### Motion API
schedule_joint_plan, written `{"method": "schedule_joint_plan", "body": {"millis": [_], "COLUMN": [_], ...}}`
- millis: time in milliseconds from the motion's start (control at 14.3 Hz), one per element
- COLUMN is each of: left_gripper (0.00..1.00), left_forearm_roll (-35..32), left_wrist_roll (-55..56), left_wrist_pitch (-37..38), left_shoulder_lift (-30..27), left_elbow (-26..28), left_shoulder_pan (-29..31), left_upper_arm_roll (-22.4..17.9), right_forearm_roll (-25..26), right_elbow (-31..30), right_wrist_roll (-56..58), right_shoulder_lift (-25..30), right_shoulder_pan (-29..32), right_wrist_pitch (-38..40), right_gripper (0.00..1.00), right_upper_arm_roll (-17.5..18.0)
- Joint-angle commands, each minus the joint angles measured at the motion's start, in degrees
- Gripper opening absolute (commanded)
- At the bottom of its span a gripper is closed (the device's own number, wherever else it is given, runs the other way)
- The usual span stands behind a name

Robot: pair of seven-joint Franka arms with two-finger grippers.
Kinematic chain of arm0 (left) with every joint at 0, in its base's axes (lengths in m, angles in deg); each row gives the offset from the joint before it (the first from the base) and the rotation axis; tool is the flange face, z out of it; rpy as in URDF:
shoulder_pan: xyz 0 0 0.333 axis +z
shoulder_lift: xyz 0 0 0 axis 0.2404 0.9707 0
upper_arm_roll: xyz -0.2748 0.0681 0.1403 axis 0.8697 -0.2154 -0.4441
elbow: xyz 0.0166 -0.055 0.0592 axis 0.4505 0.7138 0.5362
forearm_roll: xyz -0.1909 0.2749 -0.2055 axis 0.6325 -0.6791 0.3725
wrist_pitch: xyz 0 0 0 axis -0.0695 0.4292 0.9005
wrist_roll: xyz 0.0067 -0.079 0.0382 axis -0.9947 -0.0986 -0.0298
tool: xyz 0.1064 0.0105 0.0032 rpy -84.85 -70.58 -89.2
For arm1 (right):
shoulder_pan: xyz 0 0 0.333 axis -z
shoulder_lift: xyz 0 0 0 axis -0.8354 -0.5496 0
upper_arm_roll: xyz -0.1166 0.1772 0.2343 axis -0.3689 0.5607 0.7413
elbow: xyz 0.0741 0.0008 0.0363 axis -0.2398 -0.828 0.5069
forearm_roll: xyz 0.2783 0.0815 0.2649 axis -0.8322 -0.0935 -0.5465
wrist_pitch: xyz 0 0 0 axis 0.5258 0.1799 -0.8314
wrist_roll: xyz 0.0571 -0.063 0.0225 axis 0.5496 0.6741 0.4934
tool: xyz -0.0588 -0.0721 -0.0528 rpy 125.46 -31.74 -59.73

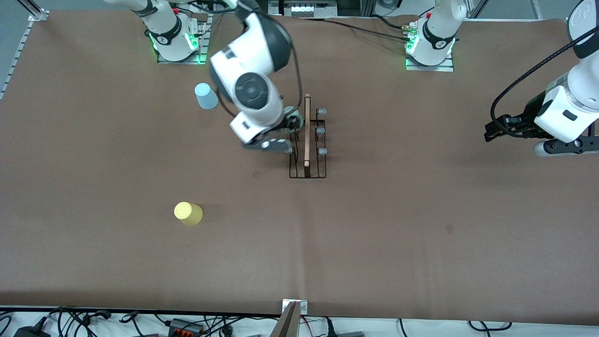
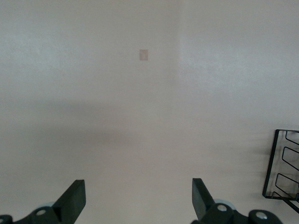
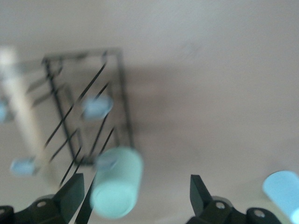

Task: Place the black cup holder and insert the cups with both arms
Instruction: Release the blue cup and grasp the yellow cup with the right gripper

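The black cup holder [image 1: 307,176] stands mid-table with its wooden rod [image 1: 307,131] along the top. The mint green cup [image 1: 294,114] sits on a prong on the side toward the right arm's end. My right gripper [image 1: 291,135] is open beside the holder. In the right wrist view the mint cup [image 3: 116,186] lies between the spread fingers [image 3: 72,192], close to one, ungripped, with the holder [image 3: 124,93] past it. The light blue cup [image 1: 206,96] and the yellow cup [image 1: 188,213] stand on the table. My left gripper [image 1: 491,131] is open and empty and waits at the left arm's end.
The left wrist view shows my left gripper [image 2: 136,196] over bare brown table, with a corner of the holder [image 2: 273,163] at the picture's edge. The light blue cup [image 3: 282,189] also shows in the right wrist view. Cables lie along the table's near edge.
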Motion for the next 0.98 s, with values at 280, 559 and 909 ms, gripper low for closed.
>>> {"method": "schedule_joint_plan", "body": {"millis": [280, 559, 909], "left_gripper": [1.0, 1.0, 1.0], "left_forearm_roll": [1.15, 1.15, 1.15], "left_wrist_roll": [-2.01, -2.1, -2.1], "left_wrist_pitch": [-0.04, -0.48, 0.4], "left_shoulder_lift": [-1.11, -0.68, -1.11], "left_elbow": [1.0, 0.74, 0.57], "left_shoulder_pan": [0.91, 0.83, 1.0], "left_upper_arm_roll": [0.52, 0.43, 0.25], "right_forearm_roll": [1.85, 1.76, 0.53], "right_elbow": [2.99, 8.78, 10.21], "right_wrist_roll": [6.77, 20.5, 22.72], "right_shoulder_lift": [-6.22, -12.81, -16.34], "right_shoulder_pan": [13.83, 19.04, 19.58], "right_wrist_pitch": [-4.09, -7.94, -10.94], "right_gripper": [1.0, 1.0, 1.0], "right_upper_arm_roll": [-7.96, -7.96, -7.61]}}
